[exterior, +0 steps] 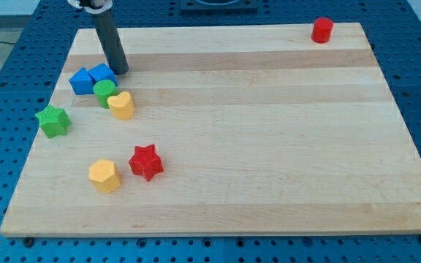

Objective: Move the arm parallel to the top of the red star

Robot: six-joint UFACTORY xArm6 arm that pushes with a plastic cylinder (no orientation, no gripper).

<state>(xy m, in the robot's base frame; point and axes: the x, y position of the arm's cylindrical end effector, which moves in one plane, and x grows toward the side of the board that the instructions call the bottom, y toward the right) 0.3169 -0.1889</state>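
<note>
Eight small coloured blocks lie on the pale wooden board (pixel 269 146), which rests on a blue perforated table (pixel 6 66). Nearest the view's bottom, the yellow hexagonal block (pixel 104 175) sits just beside the red star block (pixel 146 162), the star to its right and slightly higher. Further up, at the board's left edge, is the green star block (pixel 52 120). Above that a tight cluster holds the yellow heart-shaped block (pixel 121 106), the green round block (pixel 104 93) and two blue blocks: the left one (pixel 82 81), the right one (pixel 101 73). The dark rod comes down from the view's top; my tip (pixel 120 71) rests on the board just beside the right blue block, well apart from the red star. It carries nothing. Farthest, near the top right corner, stands the red cylinder block (pixel 322 30).
</note>
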